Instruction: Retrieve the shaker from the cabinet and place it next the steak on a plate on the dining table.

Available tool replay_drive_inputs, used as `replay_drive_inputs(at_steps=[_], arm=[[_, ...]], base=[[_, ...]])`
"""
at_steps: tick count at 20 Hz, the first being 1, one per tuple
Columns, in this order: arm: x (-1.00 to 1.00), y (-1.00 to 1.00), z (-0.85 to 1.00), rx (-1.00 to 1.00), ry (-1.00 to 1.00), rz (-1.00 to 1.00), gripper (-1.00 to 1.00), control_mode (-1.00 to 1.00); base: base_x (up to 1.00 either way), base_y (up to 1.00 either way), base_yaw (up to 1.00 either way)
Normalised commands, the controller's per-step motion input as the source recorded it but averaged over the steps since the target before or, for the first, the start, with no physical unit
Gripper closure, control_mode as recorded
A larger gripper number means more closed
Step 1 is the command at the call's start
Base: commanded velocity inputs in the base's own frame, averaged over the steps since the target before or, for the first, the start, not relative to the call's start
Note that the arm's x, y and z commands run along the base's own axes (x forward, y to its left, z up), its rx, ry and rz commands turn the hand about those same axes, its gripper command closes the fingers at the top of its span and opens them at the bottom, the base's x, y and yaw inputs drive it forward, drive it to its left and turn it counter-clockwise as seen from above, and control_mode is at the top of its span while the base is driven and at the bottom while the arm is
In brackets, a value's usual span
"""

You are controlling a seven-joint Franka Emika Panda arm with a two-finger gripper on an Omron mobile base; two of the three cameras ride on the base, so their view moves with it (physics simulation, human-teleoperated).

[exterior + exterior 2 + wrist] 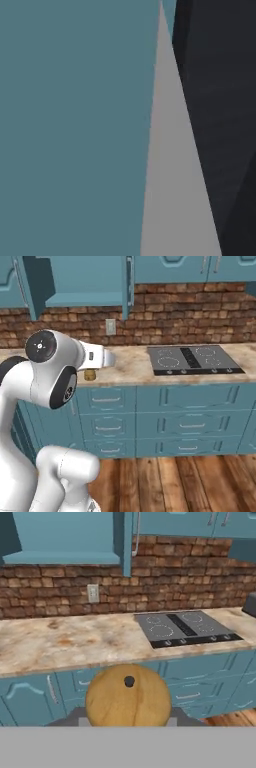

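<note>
The shaker (128,695) is seen from above in the hand view as a round tan wooden top with a dark centre hole. My gripper (128,722) is shut on it, with the fingers mostly hidden behind it. In the right base view the shaker (90,375) is a small tan piece hanging under my white hand, in front of the brick-backed counter. The teal cabinet (82,278) stands open up on the left, its shelf (62,558) bare and its door (128,286) swung out edge-on. The steak, the plate and the dining table are out of view.
A marbled counter (130,368) carries a dark cooktop (195,360), with teal drawers (165,423) below and a wood floor (175,483). A wall socket (110,326) sits on the brick. A teal panel (75,125) is close in the left base view.
</note>
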Motion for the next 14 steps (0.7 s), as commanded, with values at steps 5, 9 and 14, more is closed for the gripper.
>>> replay_drive_inputs(at_steps=[5, 9, 14], arm=[[0.0, 0.0, 0.0, 0.0, 0.0, 0.0, 1.0, 1.0], [0.0, 0.0, 0.0, 0.0, 0.0, 0.0, 1.0, 1.0], [0.0, 0.0, 0.0, 0.0, 0.0, 0.0, 1.0, 1.0]], base=[[-0.27, -0.24, -0.43], [-0.29, -0.3, -0.46], [-0.18, -0.26, -0.5]])
